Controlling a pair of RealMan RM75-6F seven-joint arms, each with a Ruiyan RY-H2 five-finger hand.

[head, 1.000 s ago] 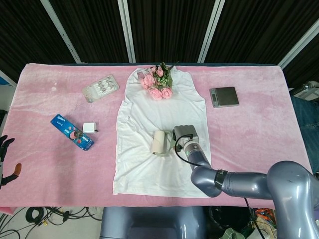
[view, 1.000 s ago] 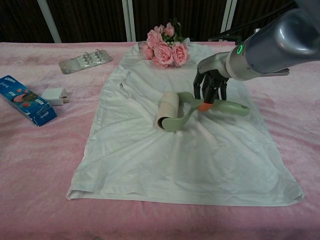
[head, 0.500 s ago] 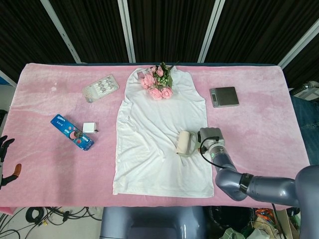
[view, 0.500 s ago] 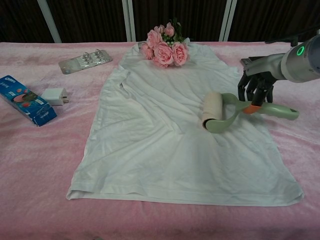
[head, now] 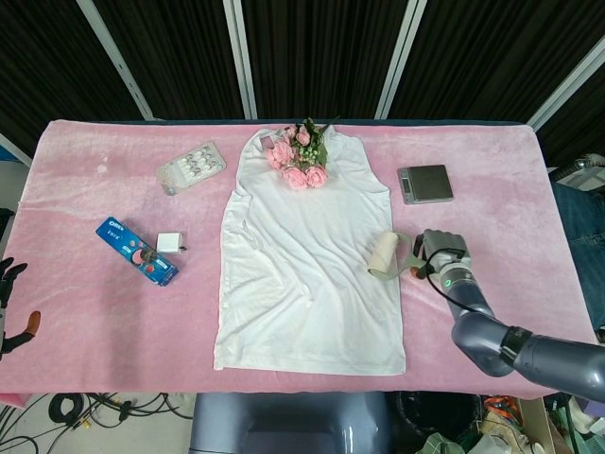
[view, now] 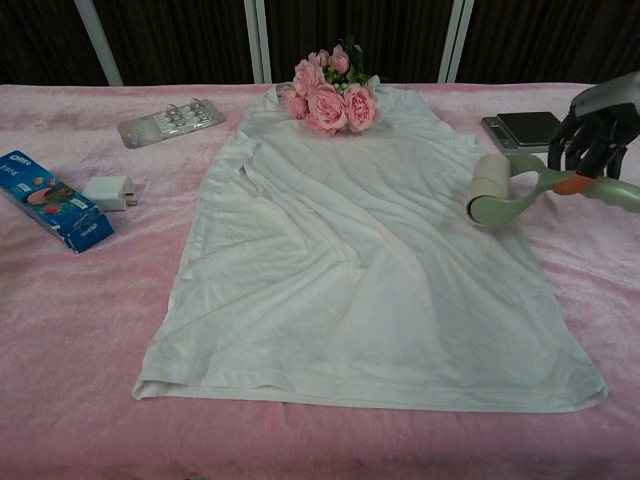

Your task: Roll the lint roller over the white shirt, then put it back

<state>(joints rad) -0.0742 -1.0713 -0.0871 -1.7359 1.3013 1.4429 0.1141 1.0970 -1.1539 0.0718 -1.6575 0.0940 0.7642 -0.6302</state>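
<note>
- The lint roller (view: 497, 190) is gripped by its green handle in the right hand (view: 592, 135), whose dark fingers are curled around it.
- The roller's cream drum is seen at the right edge of the white shirt (head: 307, 260), with the handle reaching out over the pink tablecloth (head: 85, 284).
- The shirt is spread flat in the middle of the table, and a bunch of pink roses (head: 301, 156) is laid on its collar.
- A small grey scale (head: 424, 183) is placed just behind the right hand.
- The left hand (head: 11, 301) is glimpsed at the picture's left edge, off the table; it is open, its fingers spread apart.
- A blue cookie pack (head: 135, 251), a white charger (head: 169, 242) and a blister pack (head: 191, 166) are set left of the shirt.
</note>
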